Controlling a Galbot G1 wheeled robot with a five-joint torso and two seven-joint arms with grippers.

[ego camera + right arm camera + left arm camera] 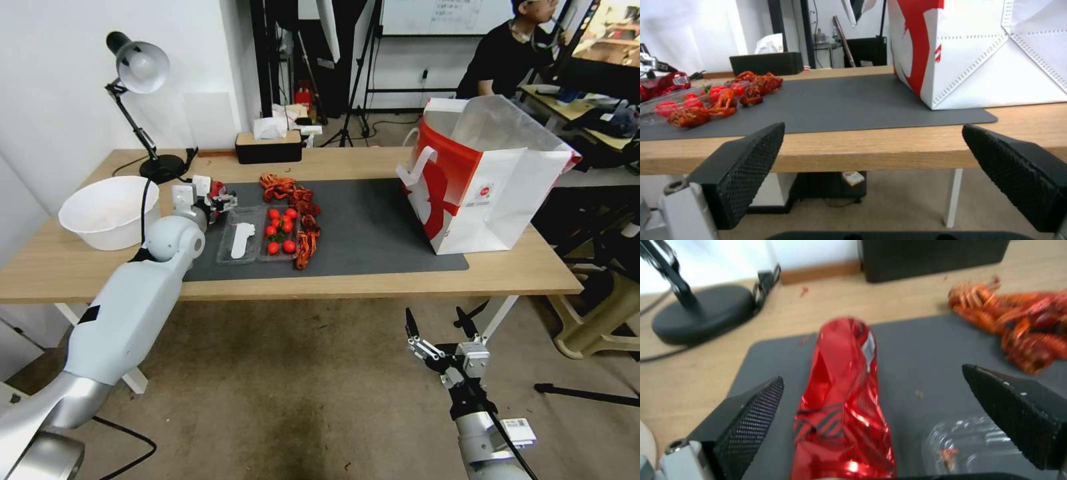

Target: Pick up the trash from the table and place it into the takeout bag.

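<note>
- The left hand (871,400) sits over the far-left corner of the dark grey mat (373,220), its two black fingers (751,416) spread wide apart, with nothing gripped.
- Between those fingers lies the crushed red can (844,400). It rests on the mat, and its long axis runs straight away from the hand toward the bench's far edge, so the fingers stand on either side of its narrow width. It sits closer to one finger than the other; I see no contact with either.
- Judging from this, the hand is already lined up across the can's short side, and closing on it looks like the step in hand.
- Just beside the can on the mat is a clear plastic tray (969,443); one finger hovers over it, which could get nudged as the fingers close.
- Farther along the mat lies a heap of red crayfish shells (293,200), next to cherry tomatoes (280,230) in the tray.
- The takeout bag (487,180) stands upright and open-topped at the mat's far-right end, well apart from the can.
- A white bowl (110,210) sits on the bench (333,287) off the mat's left edge.
- The right hand (437,327) hangs below the bench's front edge, under the bag's end of the mat, fingers apart and empty; the left arm is clearly the nearer one to the can.
</note>
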